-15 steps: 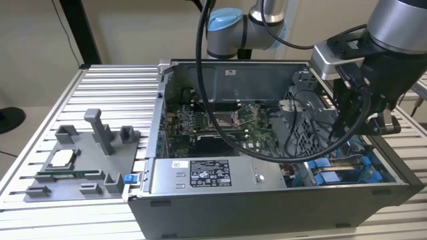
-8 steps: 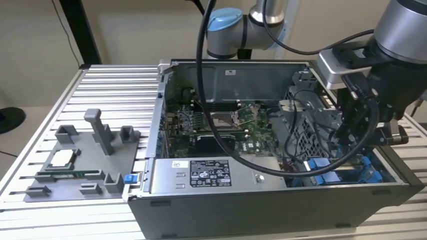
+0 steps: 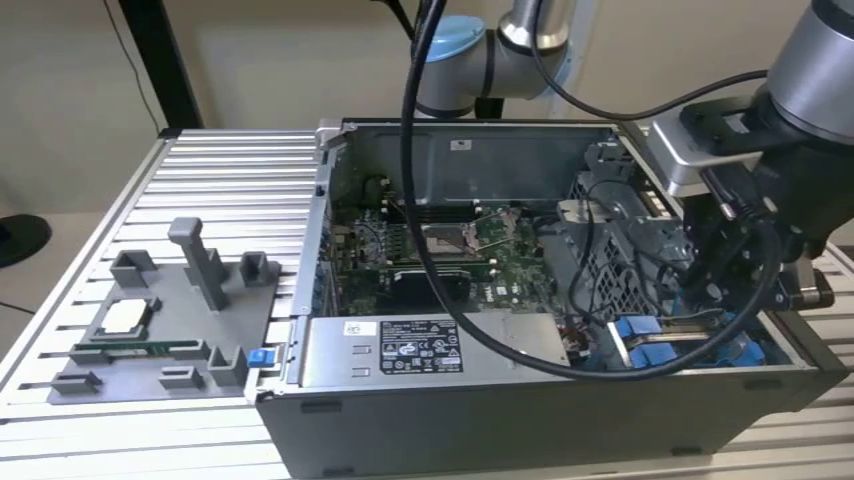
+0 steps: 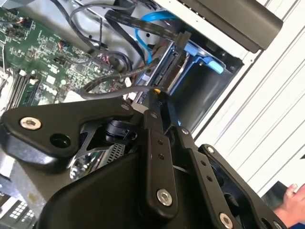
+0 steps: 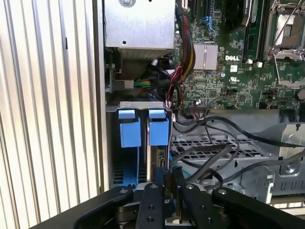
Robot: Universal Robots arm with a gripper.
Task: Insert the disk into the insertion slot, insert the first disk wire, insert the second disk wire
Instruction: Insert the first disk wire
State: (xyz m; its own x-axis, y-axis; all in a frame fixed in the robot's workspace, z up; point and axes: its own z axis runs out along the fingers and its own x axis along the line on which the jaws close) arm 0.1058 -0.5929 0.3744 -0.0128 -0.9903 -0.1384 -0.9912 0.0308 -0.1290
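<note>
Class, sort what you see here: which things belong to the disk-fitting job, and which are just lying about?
In the job: black gripper; silver-grey disk in its blue plastic carrier; grey metal insertion slot; black flat wire.
Lying about: silver power supply box; grey plastic fixture tray with upright posts; green motherboard.

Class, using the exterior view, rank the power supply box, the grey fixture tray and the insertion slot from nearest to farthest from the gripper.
1. Insertion slot: right by the gripper, exterior view's right.
2. Power supply box: mid-picture, along the case's near wall.
3. Grey fixture tray: outside the case, exterior view's left.
</note>
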